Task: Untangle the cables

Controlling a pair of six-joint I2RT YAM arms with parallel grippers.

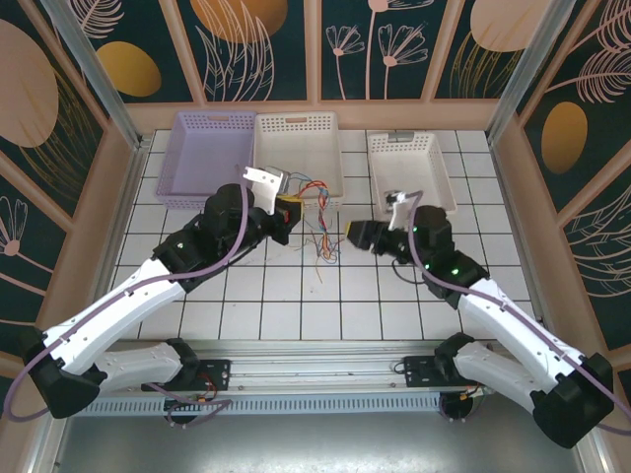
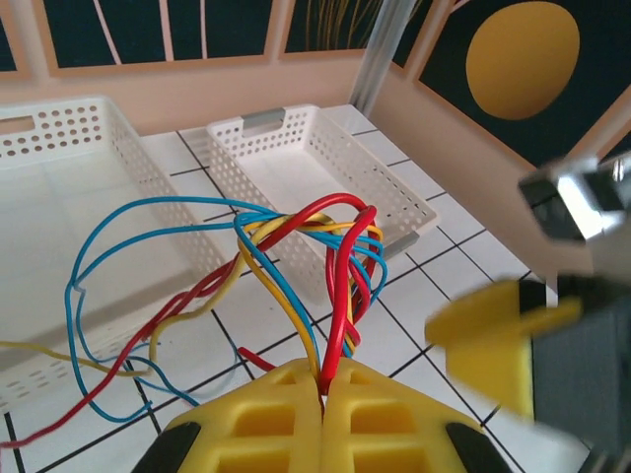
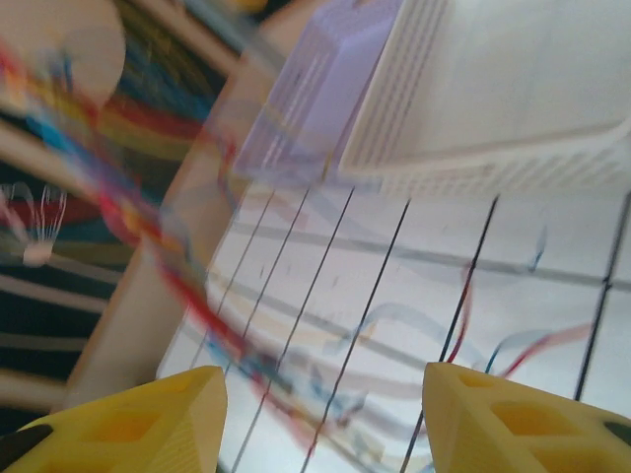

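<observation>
No text, label, brand, number or sign could be read anywhere in the scene.

red, blue, yellow and orange strands in the cables (image 2: 340, 246). plain white, pierced with rows of small holes, on the middle basket (image 1: 296, 120); pale purple on the lilac basket (image 1: 187, 158) left of it, white again on the smaller basket (image 1: 409, 172) right of it. white tiles with dark grid lines across the worktop (image 1: 296, 315) in front of it. bright yellow on the left end effector (image 2: 322, 379) and right end effector (image 3: 320, 379). dark teal with peach leaves and orange ovals on the walls (image 1: 266, 39) behind it.
</observation>
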